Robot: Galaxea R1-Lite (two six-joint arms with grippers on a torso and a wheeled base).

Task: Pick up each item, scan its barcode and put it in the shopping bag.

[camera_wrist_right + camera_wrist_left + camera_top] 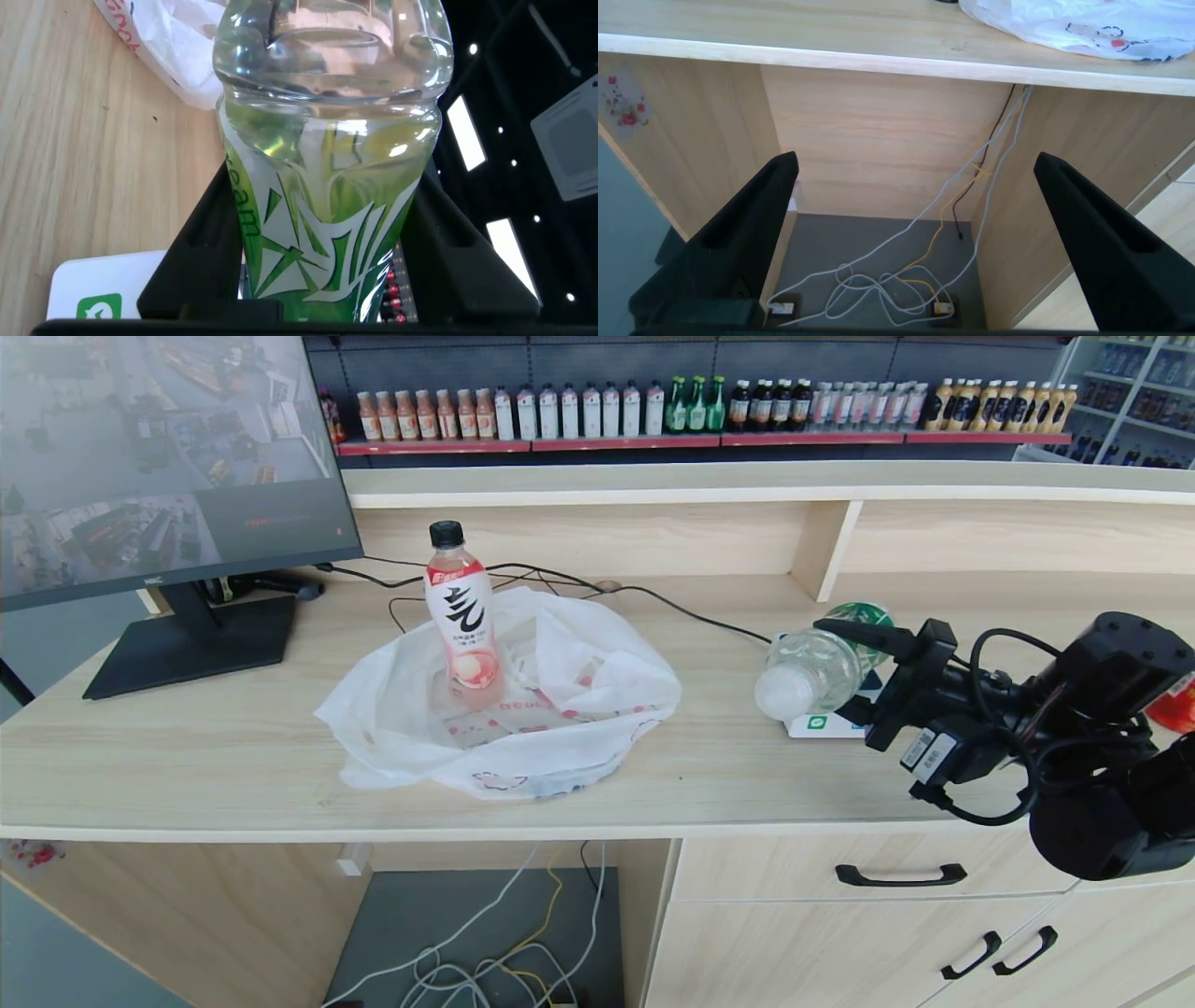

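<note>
A clear water bottle (817,665) with a green label lies on its side in my right gripper (864,667), which is shut on it just above a small white scanner pad (822,726) at the counter's right. In the right wrist view the water bottle (327,168) sits between the two black fingers (201,238), with the pad (93,294) beneath. A pink drink bottle (459,616) with a black cap stands upright inside the open white shopping bag (523,709) at the counter's middle. My left gripper (915,233) hangs open in front of the counter's front edge, near the shopping bag (1074,28).
A monitor (159,457) on a black stand occupies the counter's back left, with cables (560,583) running behind the bag. A raised wooden ledge (766,485) borders the back. Something red (1174,705) sits at the far right. Drawers (896,875) lie under the counter.
</note>
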